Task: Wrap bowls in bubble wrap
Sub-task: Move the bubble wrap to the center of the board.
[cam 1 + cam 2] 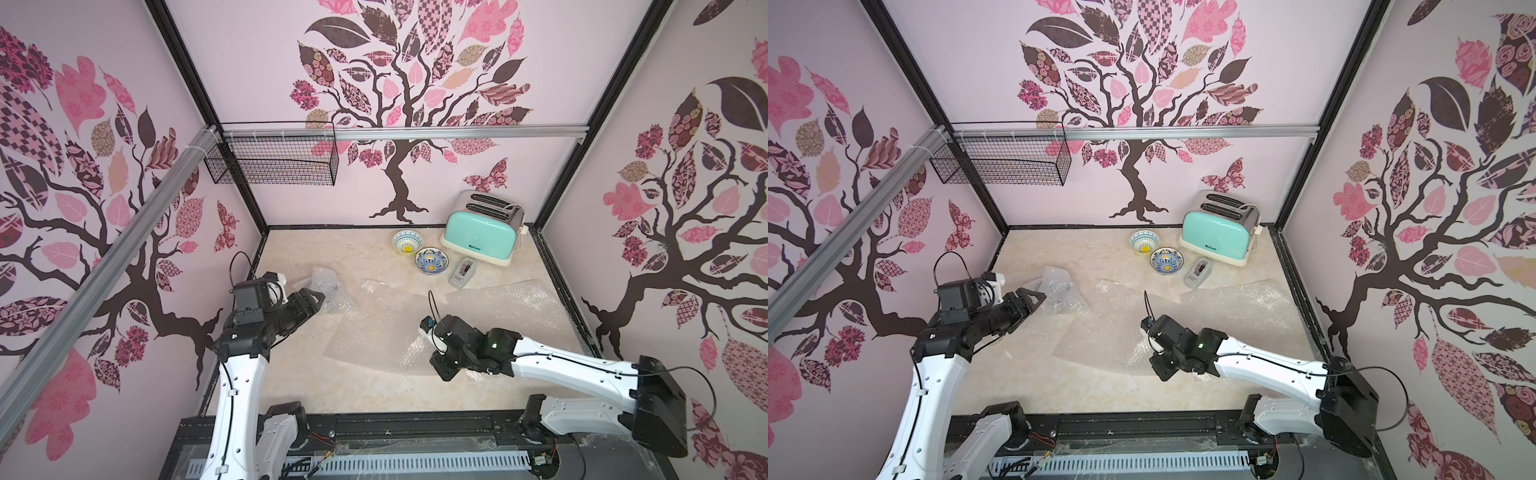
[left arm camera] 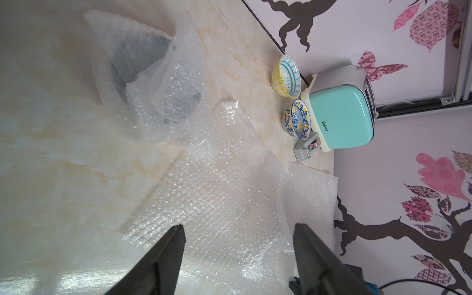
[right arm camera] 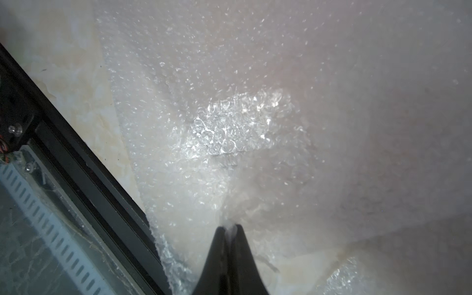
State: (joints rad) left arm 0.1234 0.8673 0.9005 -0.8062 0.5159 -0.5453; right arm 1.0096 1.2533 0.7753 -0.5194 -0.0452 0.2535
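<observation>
- The table has bare marble along its near edge, so the sheet is best slid low across it, not lifted
- The bubble wrap sheet lies spread across the middle of the table, with its near edge pinched up; a slow, level pull should stop it folding over itself
- A second sheet lies to the right and meets the first along one edge; I cannot tell which is on top, so watch that it does not ride along
- The toaster stands in the far right corner and crowds the bowls, so an approach from the open left side looks safer
- The wrapped bundle sits at the left, with a dark bowl showing through the crumpled wrap; it looks finished and is better left alone
- The two bare bowls and stand upright just beside the toaster, off the sheet; the next one belongs at the sheet's centre once the sheet lies flat
- The right gripper has its fingers closed tight on a thin fold of the sheet's near edge, a small bite that a jerk could tear free
- The left gripper hovers just beside the bundle with its fingers wide apart and nothing between them; it is free to fetch a bowl
</observation>
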